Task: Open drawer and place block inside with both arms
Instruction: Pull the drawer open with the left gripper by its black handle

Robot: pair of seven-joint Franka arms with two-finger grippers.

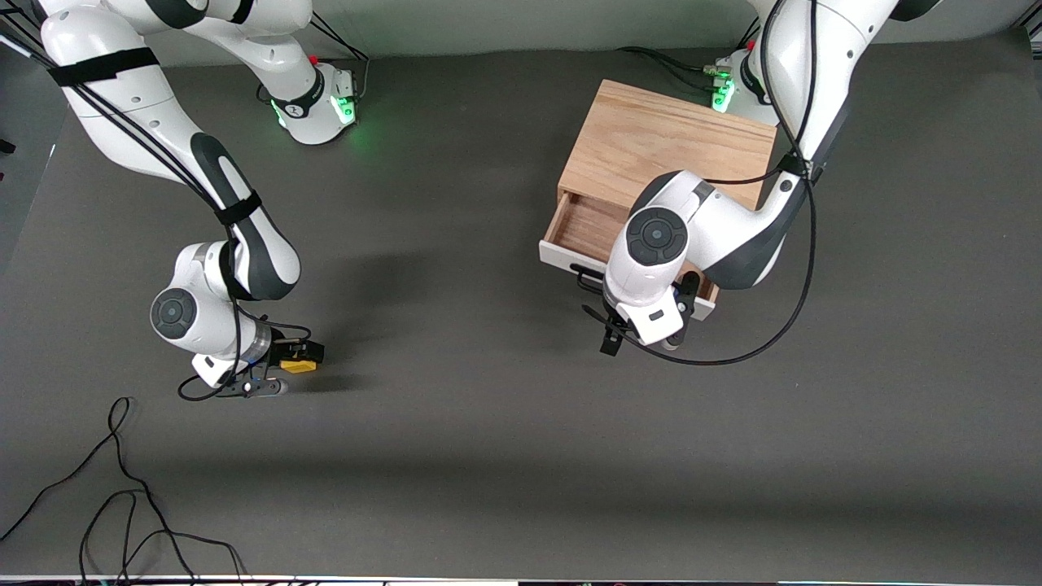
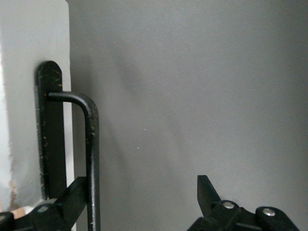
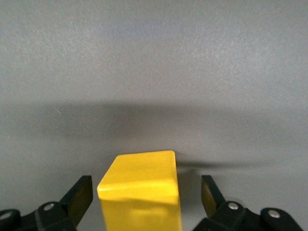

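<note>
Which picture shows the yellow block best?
The right wrist view: the block fills the middle, sitting on the table between the open right gripper's fingers, with gaps on both sides. The front view shows it only as a tiny yellow spot under that gripper. The left wrist view doesn't show it.

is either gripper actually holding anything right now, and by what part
Nothing is held. The right gripper has open jaws around the block, gaps on both sides. The left gripper is open at the drawer's handle.

We see dark grey tabletop (image 1: pixel 505 423). Light oak box (image 1: pixel 667 146) with drawer (image 1: pixel 582 228) pulled out sits near edge by left arm's base. Yellow block (image 1: pixel 298 366) rests toward right arm's end. Black cables (image 1: pixel 122 496) trail at corner nearest camera.
</note>
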